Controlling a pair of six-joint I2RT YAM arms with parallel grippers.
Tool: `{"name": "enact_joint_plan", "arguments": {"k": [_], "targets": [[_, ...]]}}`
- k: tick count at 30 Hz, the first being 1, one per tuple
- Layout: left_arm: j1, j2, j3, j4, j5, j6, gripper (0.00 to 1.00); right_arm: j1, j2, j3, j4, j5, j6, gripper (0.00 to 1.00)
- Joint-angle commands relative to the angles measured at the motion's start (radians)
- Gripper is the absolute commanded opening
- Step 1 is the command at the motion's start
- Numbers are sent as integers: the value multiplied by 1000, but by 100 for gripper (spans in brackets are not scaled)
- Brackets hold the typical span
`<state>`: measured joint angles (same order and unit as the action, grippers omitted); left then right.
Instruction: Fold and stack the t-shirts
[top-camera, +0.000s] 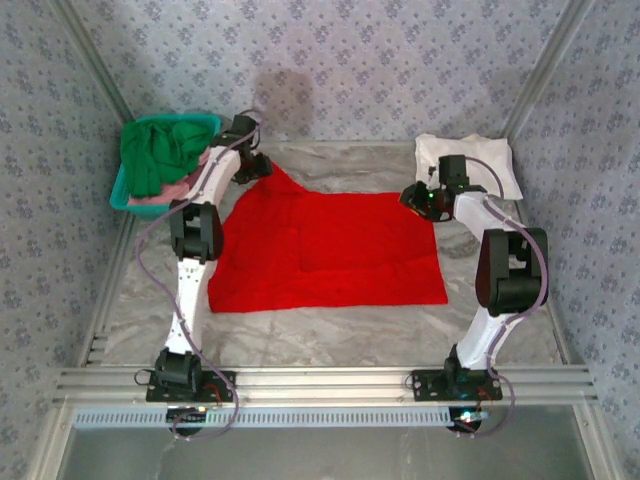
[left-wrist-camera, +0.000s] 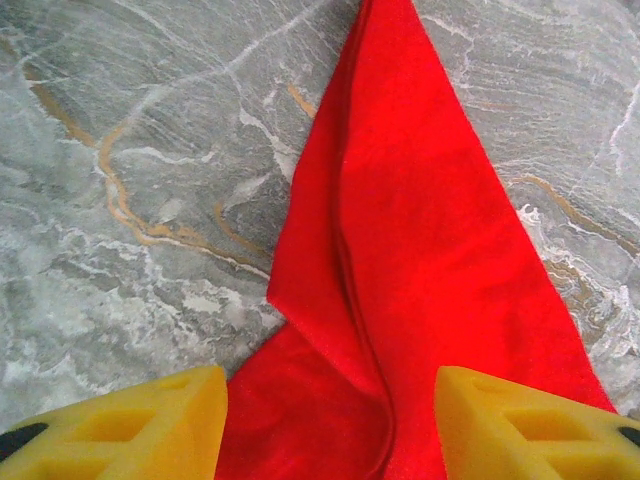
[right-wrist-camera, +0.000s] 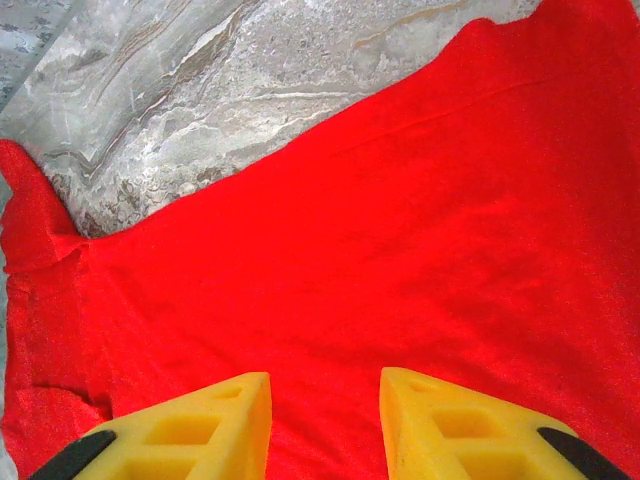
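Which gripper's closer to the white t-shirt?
Right. The right gripper sits just beside the white t-shirt; the left gripper is across the table by the teal basket.

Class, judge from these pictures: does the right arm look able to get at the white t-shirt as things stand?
Probably yes. The white t-shirt lies just beyond the right pincer, with nothing between them, and the pincer is open over the red t-shirt, holding nothing.

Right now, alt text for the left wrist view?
A bright red cloth t-shirt, creased lengthwise, narrows toward the top edge over a grey marbled table. The left gripper has its yellow jaws apart at the bottom, red cloth between them.
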<state>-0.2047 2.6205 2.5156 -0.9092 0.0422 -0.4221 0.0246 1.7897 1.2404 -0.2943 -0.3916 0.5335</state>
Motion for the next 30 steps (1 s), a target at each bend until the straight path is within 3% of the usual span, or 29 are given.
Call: {"name": "enact_joint_plan", "arguments": {"k": [1,3,7,14,19,30], "targets": [[1,30,-1,21,33,-10,52,-10,11,14,4,-24,-3,36],[1,39,-1,29,46,-13,49,-9,13,14,4,-26,0,36],[-1,42,0,30,53,-14,30,-10,13,16,5,-27,1,36],[-2,23,22,15,26,-2,21,-6,14,21,5,-29,3,36],[-4,20,65,-16,4,15,4,-4,14,22,7,-29,9,36],[-4,3,100,-46,-45,42,0,3,20,29,6,-30,10,37]]}}
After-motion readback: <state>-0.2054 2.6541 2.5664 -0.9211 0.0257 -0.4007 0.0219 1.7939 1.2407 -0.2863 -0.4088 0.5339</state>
